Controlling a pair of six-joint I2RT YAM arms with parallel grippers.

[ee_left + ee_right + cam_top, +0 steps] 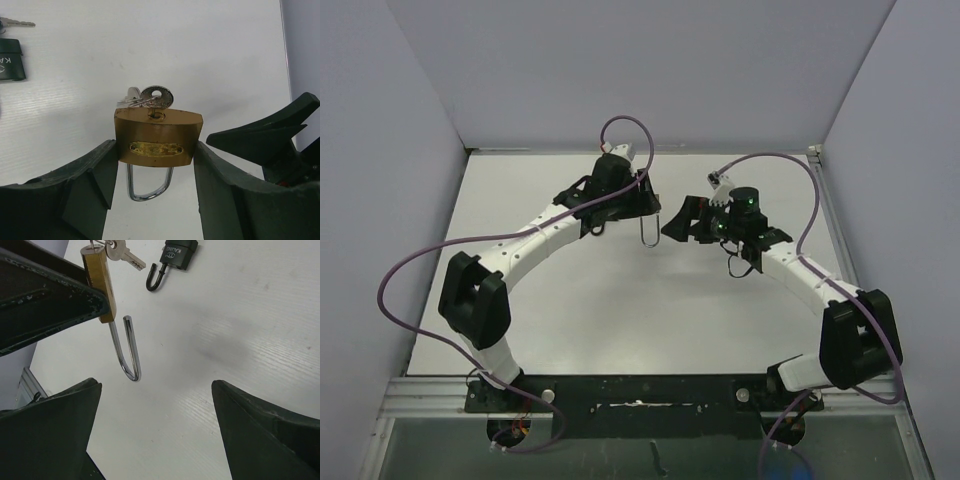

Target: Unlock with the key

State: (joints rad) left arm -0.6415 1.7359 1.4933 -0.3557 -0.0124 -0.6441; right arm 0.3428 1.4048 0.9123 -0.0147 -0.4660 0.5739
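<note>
Pinching brass padlock (157, 137) in left gripper (156, 152) with key (156, 96) sitting in keyhole (156, 114) and shackle (149, 187) hanging open, holding right gripper (156, 385) spread just right of the brass padlock.

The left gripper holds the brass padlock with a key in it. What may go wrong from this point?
1. The left gripper clamps the brass padlock only by its two narrow sides, so it may slip and drop.
2. A spare key hangs beside the inserted key; the open right gripper might catch the wrong one.
3. The shackle hangs with one leg free and could snag a finger.
</note>
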